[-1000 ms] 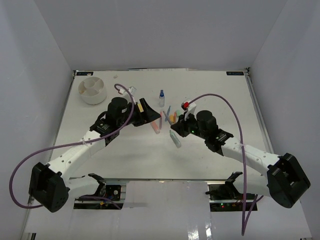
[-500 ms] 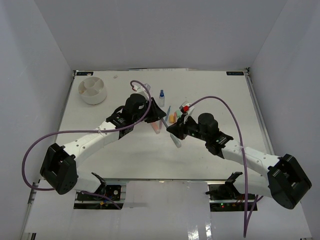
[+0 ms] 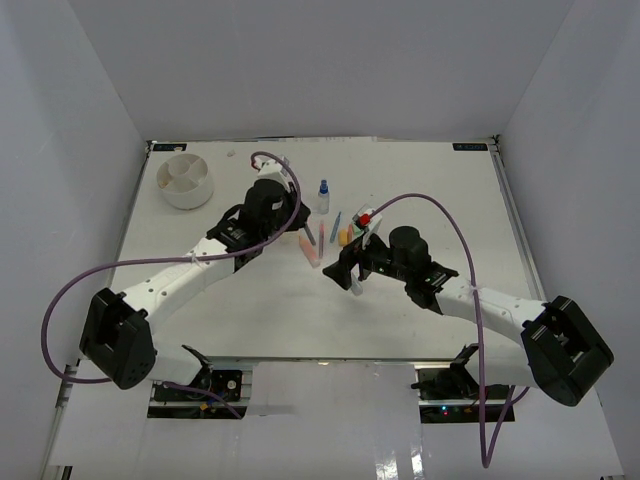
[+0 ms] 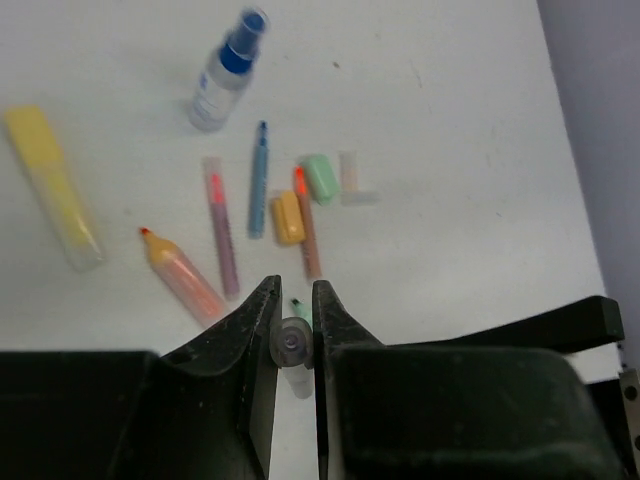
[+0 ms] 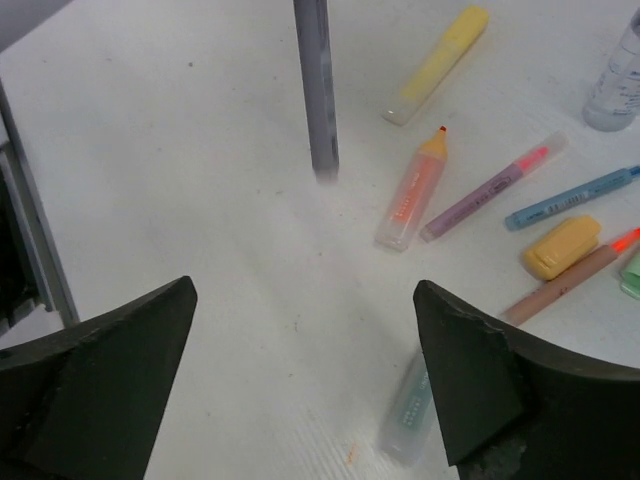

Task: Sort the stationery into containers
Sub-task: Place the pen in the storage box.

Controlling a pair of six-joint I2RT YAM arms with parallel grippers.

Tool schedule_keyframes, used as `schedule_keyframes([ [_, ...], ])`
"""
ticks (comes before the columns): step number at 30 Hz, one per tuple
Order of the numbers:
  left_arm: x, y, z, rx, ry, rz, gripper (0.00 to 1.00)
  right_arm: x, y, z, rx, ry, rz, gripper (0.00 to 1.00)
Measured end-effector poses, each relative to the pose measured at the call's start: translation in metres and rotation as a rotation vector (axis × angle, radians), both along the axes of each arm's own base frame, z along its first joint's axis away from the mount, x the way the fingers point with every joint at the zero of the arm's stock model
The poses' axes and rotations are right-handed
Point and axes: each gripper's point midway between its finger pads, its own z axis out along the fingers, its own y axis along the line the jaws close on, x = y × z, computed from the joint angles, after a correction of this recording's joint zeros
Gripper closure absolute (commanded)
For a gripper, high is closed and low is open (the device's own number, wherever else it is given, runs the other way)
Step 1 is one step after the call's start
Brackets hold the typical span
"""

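So, biggest thing first: the white table point(image 3: 250, 310), with the tub point(image 3: 186, 197) parked in its far-left corner. I can see the dividers inside, but not whether anything's in there yet.

Left gripper point(image 4: 294, 295) is out over the middle of the table, pinching a thin grey pen point(image 5: 316, 90). The jaws are pressed tight on its top end and it sticks out at a slant. The lower tip looks well clear of the table. Right gripper point(image 5: 302, 295) sits well above the table nearer the middle, fingers spread wide and holding nothing. A teal marker point(image 5: 410, 410) lies flat on the table just by one of its fingers.

The rest of the stationery is loose around the middle, all well apart from the tub:
- blue-capped bottle point(image 4: 228, 70), upright on the far side of the bunch
- yellow marker point(image 4: 50, 185) off to one side, and a pink-orange marker point(image 4: 182, 270) close to the pens
- purple pen point(image 4: 220, 225), blue pen point(image 4: 258, 180) and brown pen point(image 4: 307, 220), lying roughly side by side
- yellow eraser point(image 4: 288, 218) tucked between the blue and brown pens, with a green eraser point(image 4: 320, 178) just beyond

My read: this is the carry step for the grey pen. It's grabbed, so next the left arm swings back to the far-left corner, gets over one compartment and lets go. A slanting pen could clip the rim, so it needs height. The right side looks lined up for the teal marker, so it should drop, centre and squeeze. Most of the sorting is yet to do.
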Motion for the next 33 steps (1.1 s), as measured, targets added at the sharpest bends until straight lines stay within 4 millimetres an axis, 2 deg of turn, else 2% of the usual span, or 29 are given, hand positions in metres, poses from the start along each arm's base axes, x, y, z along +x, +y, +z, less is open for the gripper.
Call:
schedule_keyframes([
  [3,0.034,0.042,0.014,0.08,-0.081,0.127,0.88,0.003,-0.004,-0.005,-0.029,-0.007,-0.017,0.08],
  [5,0.06,0.082,0.026,0.126,-0.135,0.238,0.87,0.005,-0.006,-0.008,-0.047,-0.013,-0.027,0.08],
  [10,0.124,0.198,0.054,0.208,-0.233,0.544,0.86,0.007,-0.01,-0.013,-0.084,-0.029,-0.033,0.09],
  [13,0.155,0.246,0.058,0.244,-0.267,0.664,0.85,0.008,-0.01,-0.014,-0.092,-0.037,-0.029,0.09],
  [16,0.186,0.269,0.048,0.294,-0.273,0.71,0.85,0.008,-0.011,-0.015,-0.1,-0.043,-0.027,0.09],
  [20,0.226,0.288,0.022,0.369,-0.25,0.727,0.85,0.008,-0.011,-0.015,-0.101,-0.046,-0.024,0.09],
  [23,0.243,0.297,0.008,0.411,-0.239,0.729,0.85,0.008,-0.011,-0.015,-0.103,-0.05,-0.018,0.09],
  [28,0.25,0.311,0.004,0.463,-0.239,0.738,0.85,0.008,-0.012,-0.015,-0.105,-0.056,-0.012,0.09],
  [33,0.251,0.321,0.011,0.494,-0.265,0.752,0.85,0.006,-0.011,-0.015,-0.103,-0.055,0.0,0.09],
])
